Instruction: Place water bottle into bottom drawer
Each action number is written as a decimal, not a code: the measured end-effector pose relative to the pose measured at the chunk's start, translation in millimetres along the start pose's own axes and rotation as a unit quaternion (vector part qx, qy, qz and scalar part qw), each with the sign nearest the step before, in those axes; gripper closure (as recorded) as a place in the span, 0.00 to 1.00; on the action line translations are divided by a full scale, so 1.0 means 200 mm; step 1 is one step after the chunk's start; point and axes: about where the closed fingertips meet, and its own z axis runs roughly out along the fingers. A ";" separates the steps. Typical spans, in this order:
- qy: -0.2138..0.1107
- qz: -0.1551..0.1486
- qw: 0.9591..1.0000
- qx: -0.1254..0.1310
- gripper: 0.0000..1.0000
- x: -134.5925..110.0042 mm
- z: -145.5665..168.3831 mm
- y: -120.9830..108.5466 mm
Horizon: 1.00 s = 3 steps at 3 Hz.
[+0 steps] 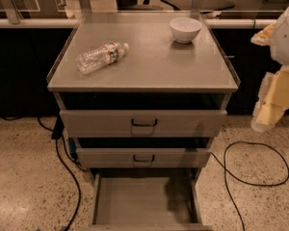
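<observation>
The water bottle (100, 57) is clear crinkled plastic with a white cap and a red-green-white label. It lies on its side on the left of the grey cabinet top (149, 69). The bottom drawer (144, 203) is pulled out below the two upper drawers, and its plain grey floor holds nothing. My gripper (272, 102) hangs at the far right edge of the camera view, beside the cabinet's right side well above the height of the top drawer. It is far from the bottle and holds nothing that I can see.
A white bowl (185, 29) stands at the back right of the cabinet top. The top drawer (143, 123) and middle drawer (143, 158) stick out slightly. Black cables (253, 162) run over the speckled floor on both sides. Dark counters stand behind.
</observation>
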 end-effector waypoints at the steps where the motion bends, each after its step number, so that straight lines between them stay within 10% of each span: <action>1: -0.010 -0.031 0.999 -0.001 0.00 -0.12 0.06 -0.02; 3: -0.046 -0.105 0.993 -0.007 0.00 -0.45 0.27 -0.17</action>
